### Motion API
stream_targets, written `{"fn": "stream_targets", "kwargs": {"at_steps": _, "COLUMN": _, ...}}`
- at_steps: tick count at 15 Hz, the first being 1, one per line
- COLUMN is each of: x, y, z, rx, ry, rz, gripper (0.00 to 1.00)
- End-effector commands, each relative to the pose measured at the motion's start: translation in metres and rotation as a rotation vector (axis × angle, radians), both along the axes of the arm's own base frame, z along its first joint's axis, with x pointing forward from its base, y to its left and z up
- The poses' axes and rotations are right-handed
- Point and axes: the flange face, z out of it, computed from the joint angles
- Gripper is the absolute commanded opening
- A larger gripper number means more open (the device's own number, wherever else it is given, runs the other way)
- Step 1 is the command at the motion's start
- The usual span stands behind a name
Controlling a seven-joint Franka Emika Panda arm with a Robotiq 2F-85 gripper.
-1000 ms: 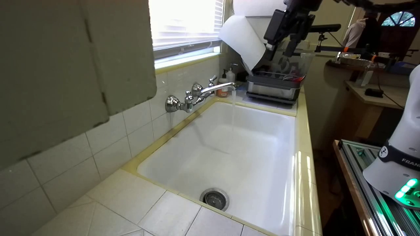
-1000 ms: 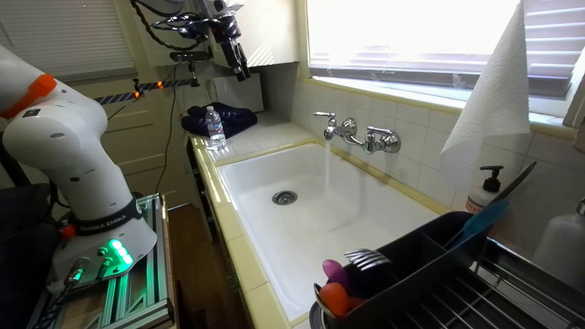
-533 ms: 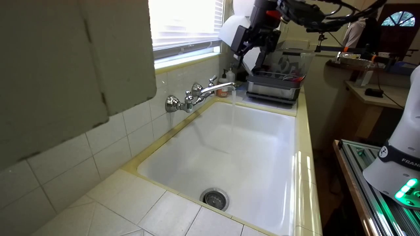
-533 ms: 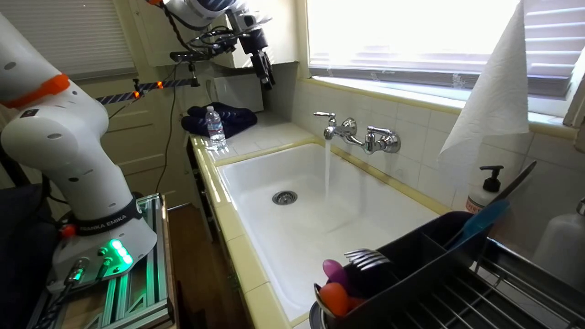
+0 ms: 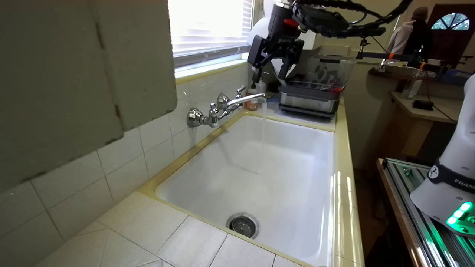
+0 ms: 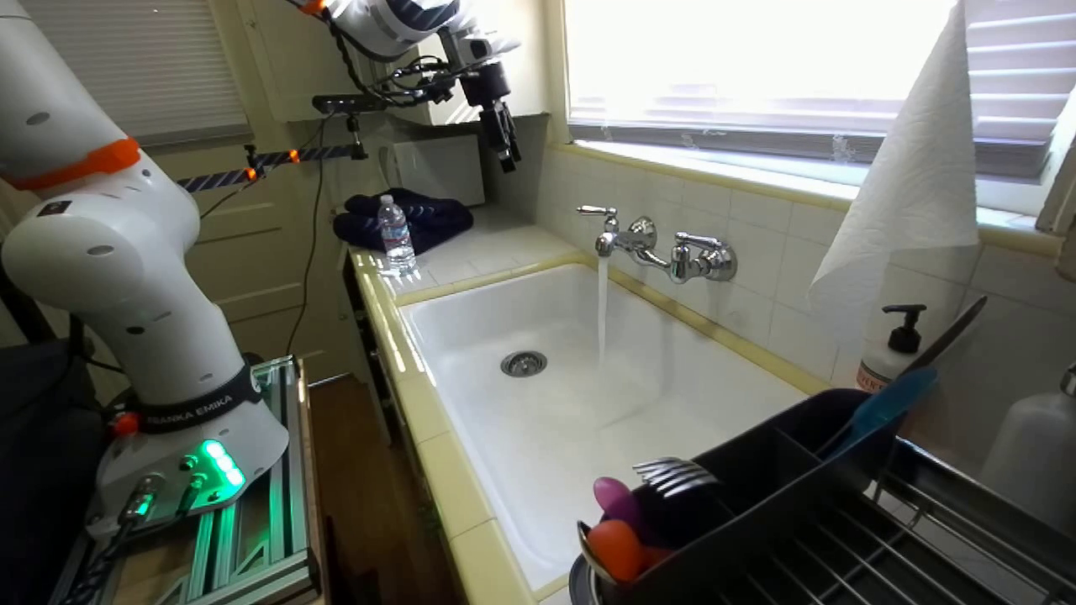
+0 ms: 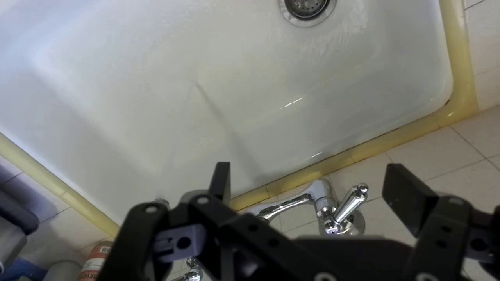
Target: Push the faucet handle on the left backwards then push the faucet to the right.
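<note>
Mounted on the tiled wall, the chrome faucet has a long spout with water running from it in both exterior views. Its left faucet handle reaches out from the wall. In the wrist view that faucet handle appears between my spread fingers, apart from both. The spout is mostly hidden behind the gripper there. My gripper is open and holds nothing. In an exterior view the gripper hangs above the spout, fingers downward. Another exterior view has the gripper higher than the handles, touching nothing.
The white basin has a steel drain. A dish rack and soap bottles stand at one end. A paper towel hangs near the window. At the opposite end are a water bottle and dark cloth.
My gripper has moved toward the faucet wall and lower, shifting left in one exterior view and right in another. The faucet and its handles have not moved, and water still runs.
</note>
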Motion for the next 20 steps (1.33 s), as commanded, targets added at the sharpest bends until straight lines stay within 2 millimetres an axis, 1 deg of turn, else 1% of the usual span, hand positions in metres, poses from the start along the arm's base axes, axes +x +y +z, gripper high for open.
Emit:
{"fn": "stream_targets", "kwargs": {"at_steps": 1, "x": -0.002, "y": -0.004, "z": -0.004, "rx": 0.000, "ry": -0.016, "rz": -0.026, "gripper": 1.00}}
{"fn": "stream_targets", "kwargs": {"at_steps": 3, "x": 0.006, "y": -0.011, "z": -0.011, "rx": 0.017, "ry": -0.036, "rz": -0.078, "gripper": 1.00}}
{"fn": "stream_targets", "kwargs": {"at_steps": 6, "x": 0.023, "y": -0.024, "z": -0.016, "rx": 0.029, "ry": -0.073, "rz": -0.097, "gripper": 1.00}}
{"fn": "stream_targets", "kwargs": {"at_steps": 9, "x": 0.042, "y": -0.036, "z": -0.027, "rx": -0.004, "ry": -0.093, "rz": -0.079, "gripper": 1.00}}
{"fn": "stream_targets", "kwargs": {"at_steps": 13, "x": 0.069, "y": -0.043, "z": -0.041, "rx": -0.028, "ry": -0.098, "rz": -0.021, "gripper": 1.00}}
{"fn": "stream_targets", "kwargs": {"at_steps": 16, "x": 0.089, "y": -0.042, "z": -0.050, "rx": -0.019, "ry": -0.107, "rz": 0.009, "gripper": 1.00}}
{"fn": "stream_targets", "kwargs": {"at_steps": 20, "x": 0.112, "y": -0.031, "z": -0.061, "rx": -0.008, "ry": -0.111, "rz": 0.061, "gripper": 1.00}}
